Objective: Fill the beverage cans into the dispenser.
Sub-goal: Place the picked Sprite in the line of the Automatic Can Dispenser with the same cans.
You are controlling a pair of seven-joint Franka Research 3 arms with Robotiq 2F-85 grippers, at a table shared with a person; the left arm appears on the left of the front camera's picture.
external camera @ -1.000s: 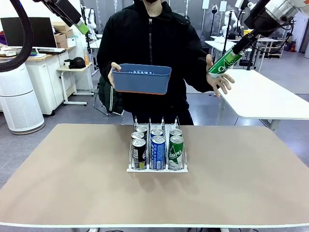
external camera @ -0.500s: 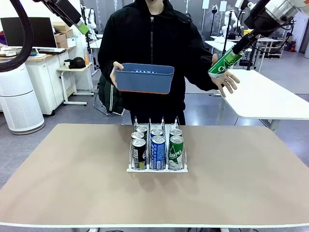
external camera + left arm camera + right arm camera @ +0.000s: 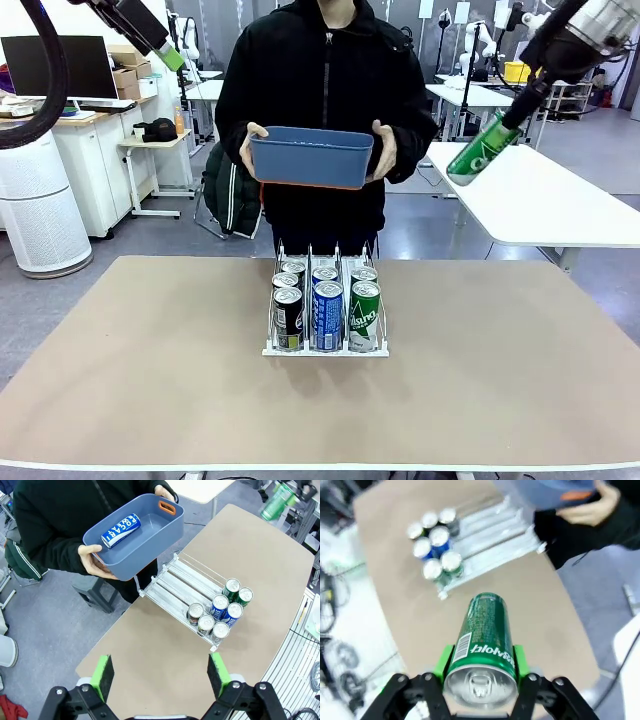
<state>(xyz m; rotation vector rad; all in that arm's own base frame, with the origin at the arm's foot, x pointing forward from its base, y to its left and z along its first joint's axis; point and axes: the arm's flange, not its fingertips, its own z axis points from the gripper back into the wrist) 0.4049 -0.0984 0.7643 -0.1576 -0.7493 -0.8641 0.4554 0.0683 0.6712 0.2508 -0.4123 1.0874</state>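
Right wrist, green can clamped in right tool

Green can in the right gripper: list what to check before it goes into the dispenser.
1. Grip: the right gripper is shut on the green can, a pad on each side. Ok.
2. Can pose: tilted in the front view, not upright like the racked cans. Not ok.
3. Room: the dispenser lanes are bare behind the racked cans. Ok.
4. Hands: both hold the tub, lifted clear of the dispenser. Ok.
5. Left gripper: open, high above the table. Ok.
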